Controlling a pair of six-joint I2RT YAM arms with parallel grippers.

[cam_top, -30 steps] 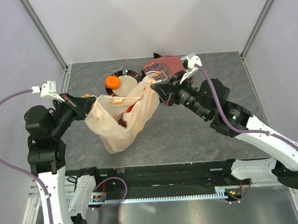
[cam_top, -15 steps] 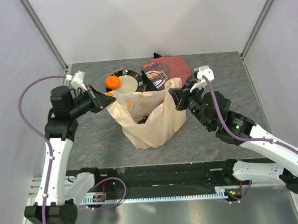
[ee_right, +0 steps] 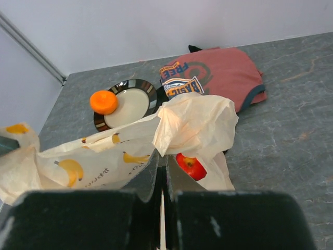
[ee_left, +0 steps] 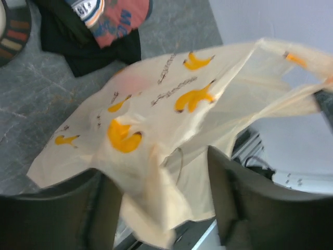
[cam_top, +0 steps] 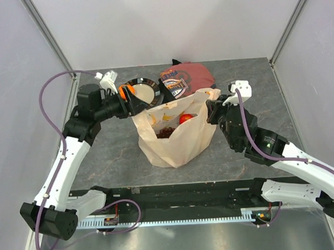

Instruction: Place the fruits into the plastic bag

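The left claw [ee_left: 161,167] gapes, right claw [ee_right: 162,183] clamped.

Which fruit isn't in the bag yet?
The orange. It sits on the edge of the dark plate, outside the plastic bag, while the red apple and the dark grapes lie inside it.

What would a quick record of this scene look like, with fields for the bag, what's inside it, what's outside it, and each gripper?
bag: plastic bag, standing on the table, mouth open
inside bag: apple; grapes
outside bag: orange, on the left edge of the plate behind the bag
left gripper: open, at the bag's left edge, bag film between its fingers
right gripper: shut on the bag's right edge, holding it up
other: cloth, folded, at the back of the table
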